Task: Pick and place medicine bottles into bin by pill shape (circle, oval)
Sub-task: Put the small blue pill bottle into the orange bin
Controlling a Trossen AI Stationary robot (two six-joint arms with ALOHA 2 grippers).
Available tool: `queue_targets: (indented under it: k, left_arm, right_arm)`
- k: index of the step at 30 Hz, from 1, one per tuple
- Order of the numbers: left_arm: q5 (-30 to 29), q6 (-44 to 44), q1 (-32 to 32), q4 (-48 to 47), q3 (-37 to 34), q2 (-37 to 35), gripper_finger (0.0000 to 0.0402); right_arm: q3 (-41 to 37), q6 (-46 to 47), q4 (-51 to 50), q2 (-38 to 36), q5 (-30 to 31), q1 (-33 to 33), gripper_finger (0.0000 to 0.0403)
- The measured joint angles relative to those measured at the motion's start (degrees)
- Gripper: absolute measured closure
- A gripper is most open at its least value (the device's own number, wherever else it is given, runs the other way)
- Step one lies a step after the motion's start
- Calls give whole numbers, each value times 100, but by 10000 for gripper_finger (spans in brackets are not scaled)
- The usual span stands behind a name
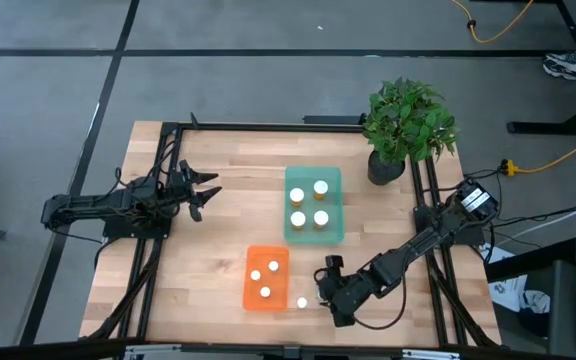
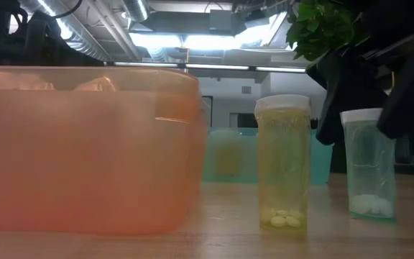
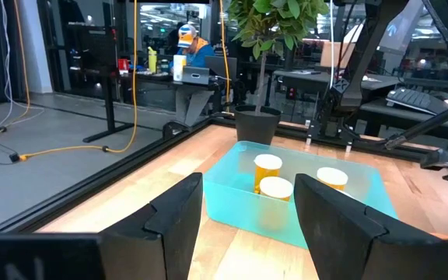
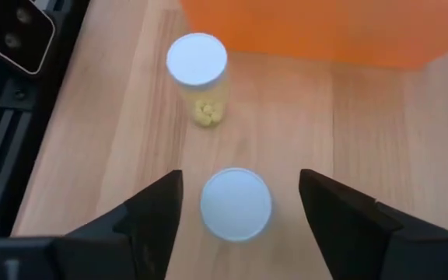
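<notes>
On the wooden table (image 1: 218, 230), the right tool (image 4: 236, 204) hangs spread around a white-capped bottle (image 4: 236, 204), fingers clear of it.

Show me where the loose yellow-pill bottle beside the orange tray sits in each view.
High view: the bottle, just right of the orange tray's bottom edge.
Low view: right of centre, right of the tray.
Left wrist view: not in it.
Right wrist view: between the tray and another bottle.
Shared landmark: the orange tray.
</notes>
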Motion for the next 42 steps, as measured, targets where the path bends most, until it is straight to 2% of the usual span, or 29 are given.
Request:
queue_targets:
  k: [14, 18, 22, 24, 28, 30, 32, 35, 42]
  left_arm:
    - [-2, 1, 0, 0, 0, 0, 206]
    - [0, 1, 0, 0, 0, 0, 206]
    - [-2, 1, 0, 0, 0, 0, 206]
    - [-2, 1, 0, 0, 0, 0, 206]
    - [-2, 1, 2, 0, 0, 0, 206]
    - [-1, 1, 1, 0, -1, 0, 206]
    - [-2, 1, 0, 0, 0, 0, 206]
    - [0, 0, 0, 0, 0, 0, 206]
    - [0, 1, 0, 0, -2, 0, 206]
  right_arm:
    - [0, 111, -33, -2, -26, -111, 278]
    - [61, 111, -130, -2, -28, -121, 288]
    - [547, 97, -701, -2, 3, -160, 284]
    - [936, 95, -1332, -2, 240, -183, 284]
    - [1814, -56, -2735, -8, 1115, -185, 288]
    - [2177, -289, -3010, -9, 1472, -199, 287]
    - [2434, -648, -2964, -16, 1608, -265, 286]
    - [2579, -1152, -2544, -17, 1496, -470, 286]
    - [2289, -1869, -1028, -17, 436, -1242, 286]
